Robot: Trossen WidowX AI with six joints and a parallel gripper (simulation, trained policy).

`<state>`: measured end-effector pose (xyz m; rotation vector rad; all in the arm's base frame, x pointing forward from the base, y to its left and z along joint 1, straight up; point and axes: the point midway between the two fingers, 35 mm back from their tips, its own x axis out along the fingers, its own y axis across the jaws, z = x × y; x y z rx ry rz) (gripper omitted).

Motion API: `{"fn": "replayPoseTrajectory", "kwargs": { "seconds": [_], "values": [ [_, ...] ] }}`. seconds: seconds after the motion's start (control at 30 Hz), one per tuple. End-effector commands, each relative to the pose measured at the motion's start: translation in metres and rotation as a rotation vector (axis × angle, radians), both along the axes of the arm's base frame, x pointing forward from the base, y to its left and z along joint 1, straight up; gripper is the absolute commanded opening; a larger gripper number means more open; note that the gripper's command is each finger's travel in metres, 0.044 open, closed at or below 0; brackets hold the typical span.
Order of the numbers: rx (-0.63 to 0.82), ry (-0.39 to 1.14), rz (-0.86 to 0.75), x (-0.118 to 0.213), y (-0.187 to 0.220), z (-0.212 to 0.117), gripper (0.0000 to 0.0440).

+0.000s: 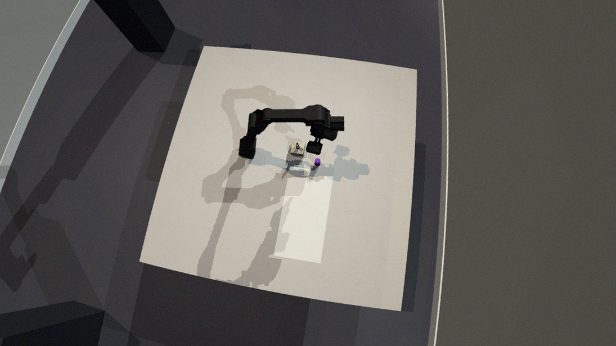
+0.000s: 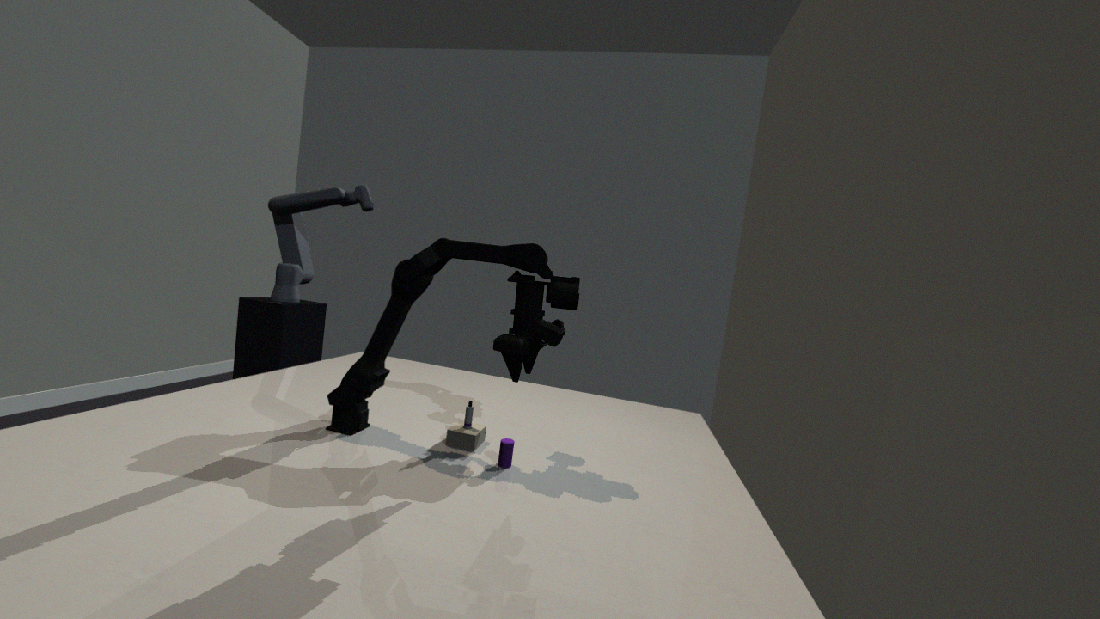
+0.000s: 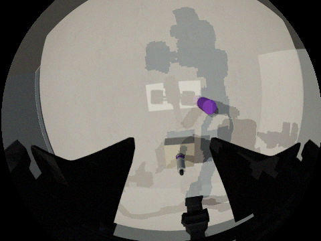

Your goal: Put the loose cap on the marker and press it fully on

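The marker (image 2: 469, 416) (image 3: 180, 164) stands upright, tip up, in the beige holder block (image 1: 295, 154) (image 2: 465, 438) (image 3: 170, 156). The purple cap (image 1: 317, 162) (image 2: 505, 453) (image 3: 209, 106) stands loose on the table, a little to the right of the block in the exterior view. My gripper (image 2: 522, 376) (image 3: 174, 143) is open and empty, pointing down, well above the table and higher than the marker tip. In the wrist view the block and marker show between the fingers, and the cap lies farther up the picture, beyond the fingertips. In the top view the fingertips are hidden under the wrist.
The pale table (image 1: 358, 248) (image 2: 653, 538) carries shadows of the arm and a bright light patch. My arm's base (image 1: 247, 147) (image 2: 348, 416) stands left of the block. A second, grey robot arm (image 2: 288, 246) stands on a dark pedestal (image 2: 278, 339) beyond the table.
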<state>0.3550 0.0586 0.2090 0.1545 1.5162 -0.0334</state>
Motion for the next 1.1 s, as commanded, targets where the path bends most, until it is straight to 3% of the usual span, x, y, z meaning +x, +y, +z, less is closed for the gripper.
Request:
{"fn": "replayPoseTrajectory", "kwargs": {
  "seconds": [0.0, 1.07],
  "values": [
    [-0.011, 0.018, -0.007, 0.005, -0.011, -0.008, 0.0323],
    [-0.031, 0.165, -0.026, 0.018, -0.067, -0.079, 0.0307]
  ]
}}
